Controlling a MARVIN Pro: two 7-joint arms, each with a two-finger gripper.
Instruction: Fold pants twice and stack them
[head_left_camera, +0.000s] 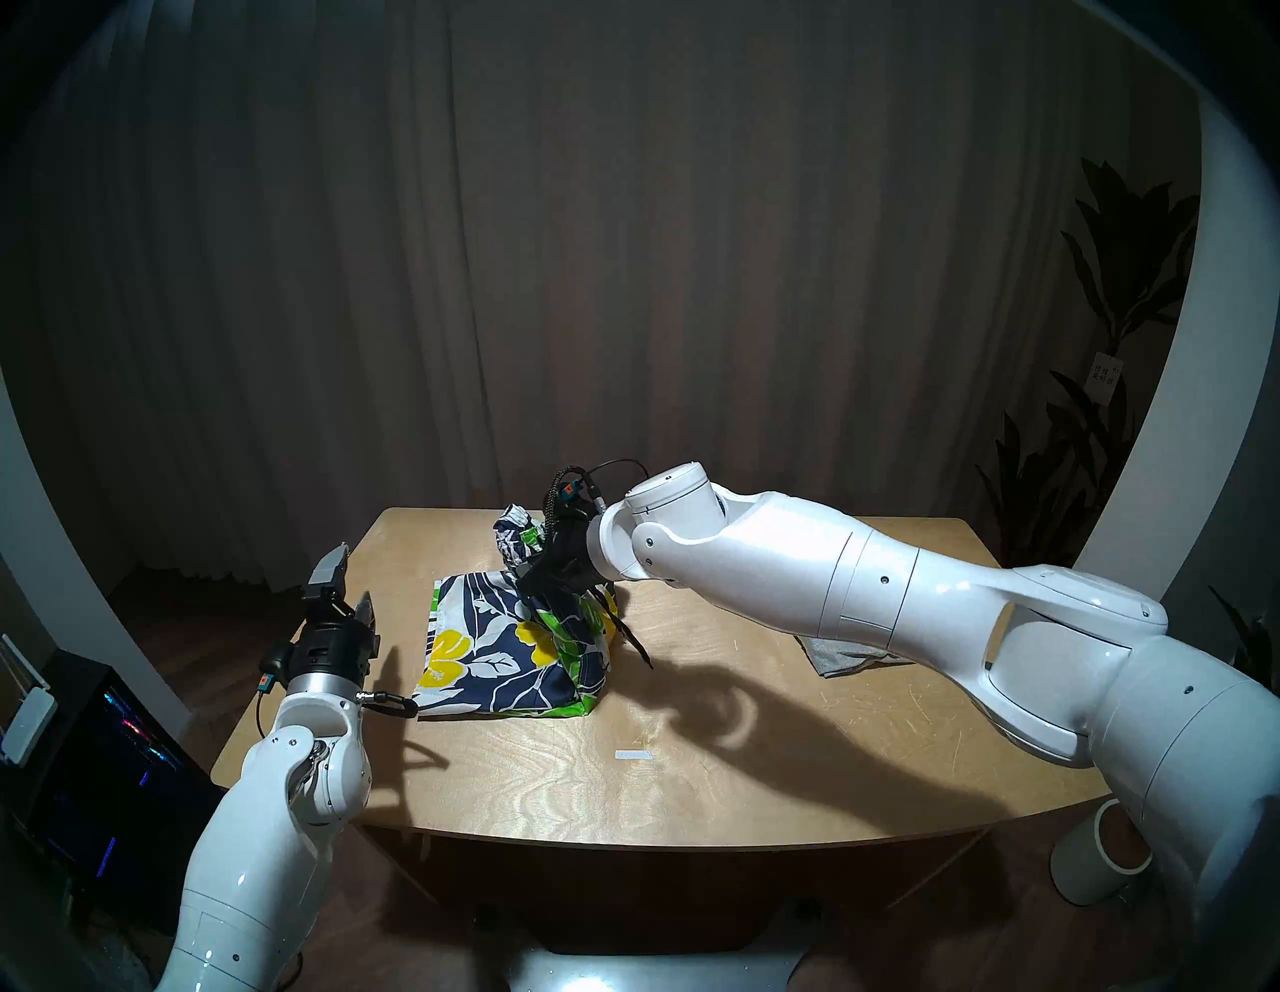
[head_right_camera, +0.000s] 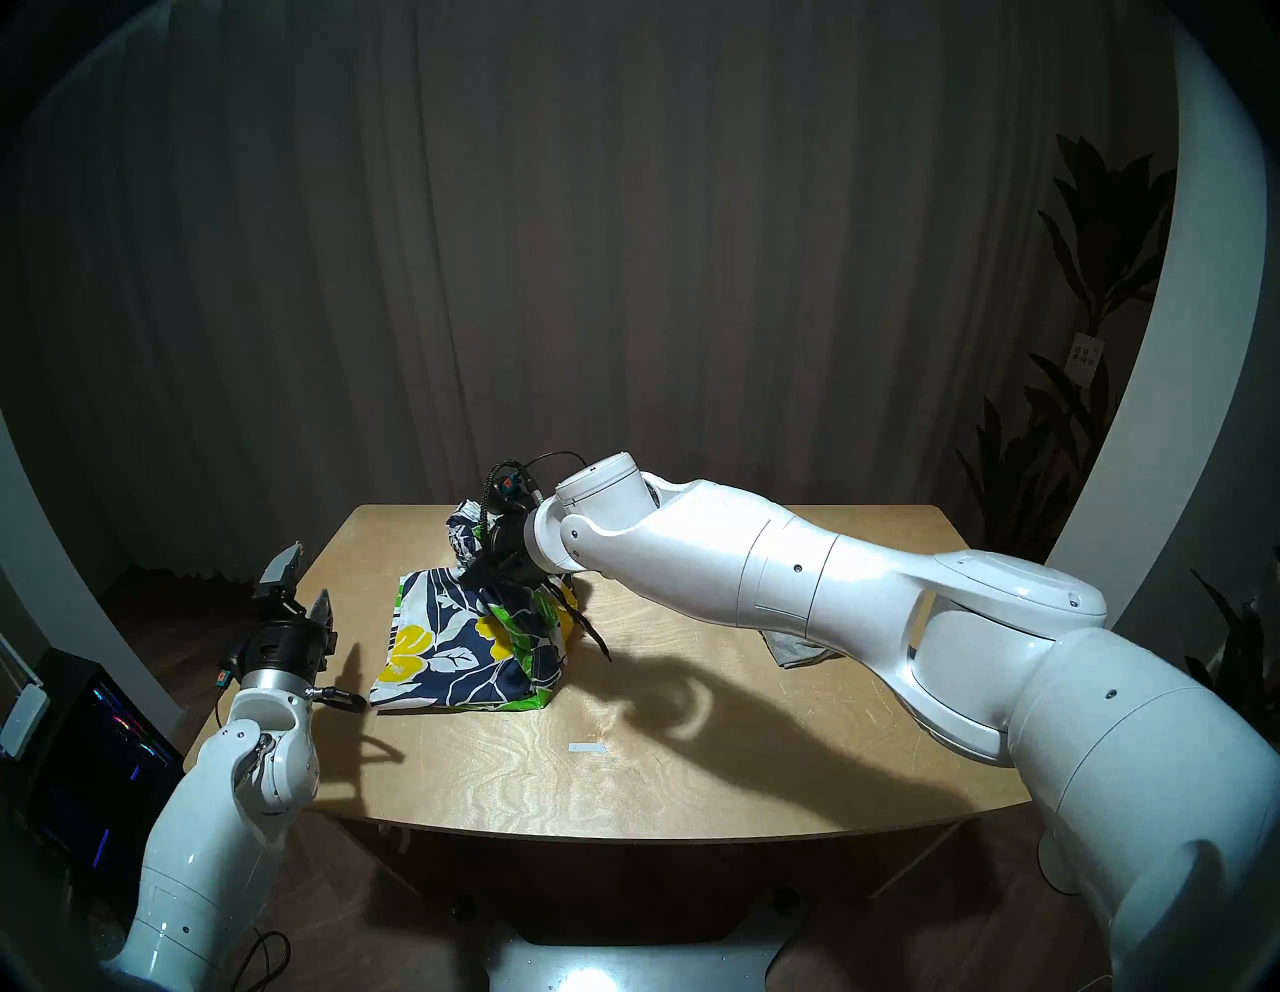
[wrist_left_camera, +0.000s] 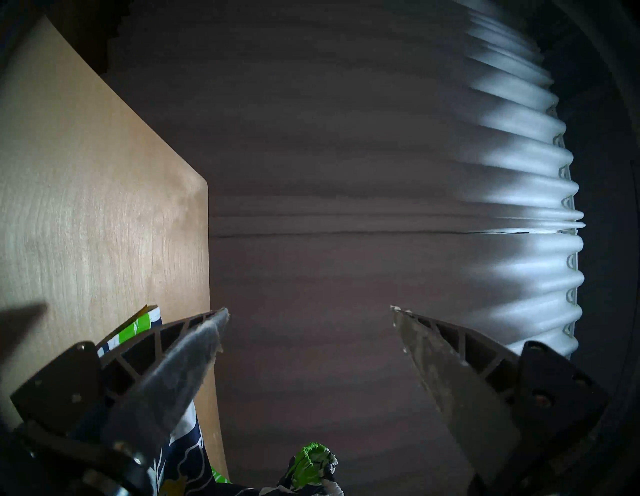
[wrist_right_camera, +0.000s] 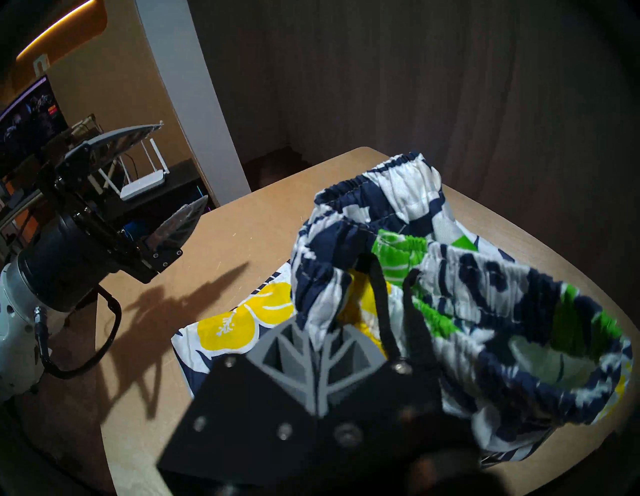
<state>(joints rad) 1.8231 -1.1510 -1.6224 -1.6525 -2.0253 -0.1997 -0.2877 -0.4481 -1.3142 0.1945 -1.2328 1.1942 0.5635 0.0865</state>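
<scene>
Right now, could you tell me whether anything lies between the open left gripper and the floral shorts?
Nothing visible does. The left gripper hangs open over the table's left edge, with only bare wood between it and the floral shorts, which the right gripper grips.

1. Wooden table (head_left_camera: 692, 783): light plywood top, rounded corners, grain visible; dark shadows fall across its middle and near-left parts.
2. Small white label strip (head_left_camera: 634, 755) lies flat on the tabletop near the front edge.
3. Brown pleated curtain (head_left_camera: 623, 242) hangs behind the table across the whole back of the scene.
4. Potted plant (head_left_camera: 1108, 346), dark leaves, at far right; a white tag (head_left_camera: 1103, 385) hangs on it.
5. White cylindrical bin (head_left_camera: 1101, 859) stands on the floor by the table's near-right corner.
6. Lit monitor (head_left_camera: 118, 755) at lower left, beside the table.
7. White router (wrist_right_camera: 143, 180) with upright antennas on a dark shelf.
</scene>
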